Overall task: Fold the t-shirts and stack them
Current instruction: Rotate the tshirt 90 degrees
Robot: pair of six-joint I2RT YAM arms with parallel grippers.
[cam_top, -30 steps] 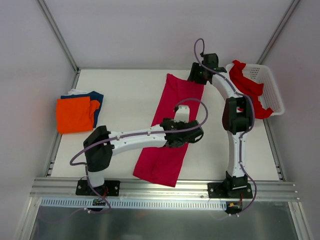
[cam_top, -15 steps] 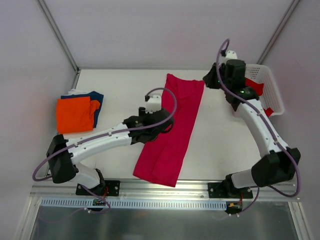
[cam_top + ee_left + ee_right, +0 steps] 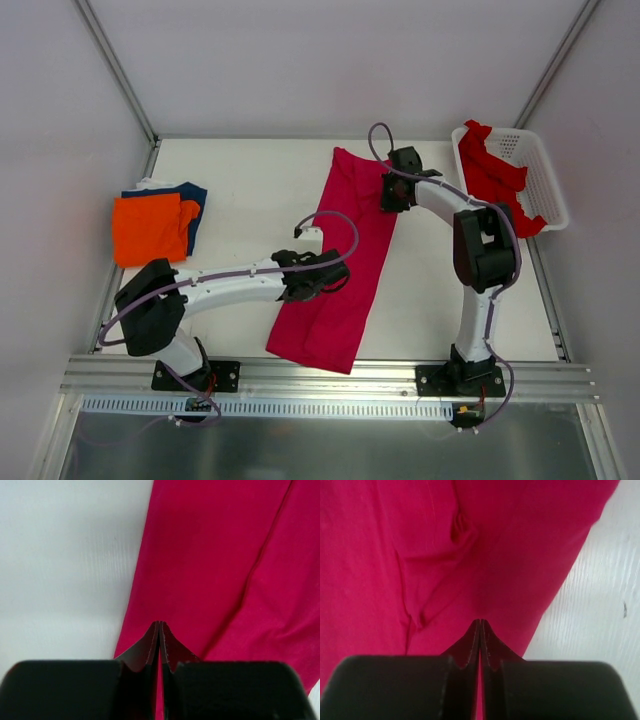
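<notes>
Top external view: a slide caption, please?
Shut left gripper and right gripper over a long magenta cloth t-shirt; folded orange shirt on navy shirt at left; red shirt in white lattice basket.

A magenta t-shirt (image 3: 325,325) lay flat at the middle of the white table (image 3: 240,180). It was folded lengthwise into one long narrow strip that ran diagonally from the near edge to the far right, with a soft crease along its length and a small pucker near its far end. A brighter red t-shirt (image 3: 490,180) sat crumpled in a white lattice basket (image 3: 530,150) at the table's far right corner, spilling over the rim. At the table's left edge, an orange t-shirt (image 3: 148,230), folded into a small rectangle, rested on a folded navy t-shirt (image 3: 196,200).
</notes>
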